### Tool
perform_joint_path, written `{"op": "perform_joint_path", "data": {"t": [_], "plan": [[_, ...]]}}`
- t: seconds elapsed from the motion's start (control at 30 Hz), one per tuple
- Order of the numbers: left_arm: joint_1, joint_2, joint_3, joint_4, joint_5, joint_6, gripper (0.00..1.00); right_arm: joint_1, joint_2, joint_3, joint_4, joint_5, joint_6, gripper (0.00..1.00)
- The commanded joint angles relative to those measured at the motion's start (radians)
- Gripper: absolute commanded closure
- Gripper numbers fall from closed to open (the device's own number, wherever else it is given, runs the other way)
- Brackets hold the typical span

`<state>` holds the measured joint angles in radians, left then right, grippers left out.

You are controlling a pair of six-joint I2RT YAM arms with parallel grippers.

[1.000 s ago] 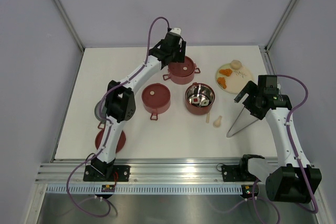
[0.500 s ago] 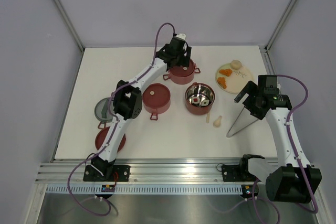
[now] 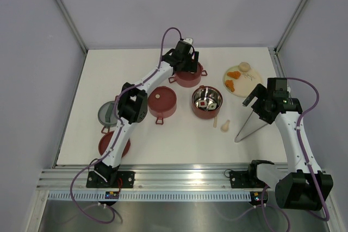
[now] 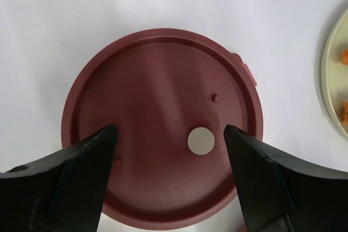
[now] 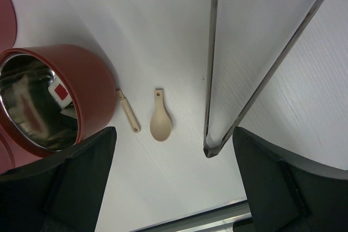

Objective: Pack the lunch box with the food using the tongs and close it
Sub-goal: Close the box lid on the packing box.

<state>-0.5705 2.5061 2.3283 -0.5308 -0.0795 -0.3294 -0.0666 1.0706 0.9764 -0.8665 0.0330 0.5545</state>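
1. Top external view: silver tongs lie flat on the white table at the right, arms spread in a narrow V, joined end nearest the arm bases. Nothing sits between the arms. The right gripper hangs over the spread ends, jaws wide, not closed on the tongs.
2. Same view: an open dark-red bowl with a steel inside sits mid-table, food pieces in it. A lidded bowl stands just to its left, and another lidded bowl stands farther back under the left gripper. A grey lid and a dark-red lid lie at the left edge.
3. Same view: a cream plate at back right carries orange and beige pieces. A small beige spoon lies between the open bowl and the tongs.
4. Left wrist view: both fingers stand wide apart above the dark-red disc lid, holding nothing; whether they touch it I cannot tell.
5. Right wrist view: the tongs lie between the wide-spread fingers, both arms bare, free of any grip. The spoon and a small beige stick lie beside the open bowl.
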Motion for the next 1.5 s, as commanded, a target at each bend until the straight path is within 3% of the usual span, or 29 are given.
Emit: {"op": "perform_joint_path", "data": {"t": [0.0, 0.5, 0.77, 1.07, 1.47], "plan": [[0.004, -0.047, -0.026, -0.003, 0.044, -0.025, 0.18, -0.002, -0.021, 0.028, -0.005, -0.01, 0.007, 0.04], [0.001, -0.188, -0.018, 0.066, -0.071, 0.058, 0.21, -0.002, -0.008, 0.025, 0.007, -0.016, 0.007, 0.04], [-0.002, -0.026, 0.08, 0.017, -0.049, 0.064, 0.23, -0.002, 0.005, 0.028, 0.009, -0.016, 0.002, 0.04], [-0.025, 0.063, 0.088, -0.103, -0.048, 0.095, 0.27, -0.002, 0.023, 0.025, 0.024, -0.028, 0.005, 0.05], [-0.032, -0.141, 0.026, -0.048, -0.108, 0.116, 0.28, -0.001, -0.003, 0.022, 0.023, -0.028, 0.007, 0.05]]}}
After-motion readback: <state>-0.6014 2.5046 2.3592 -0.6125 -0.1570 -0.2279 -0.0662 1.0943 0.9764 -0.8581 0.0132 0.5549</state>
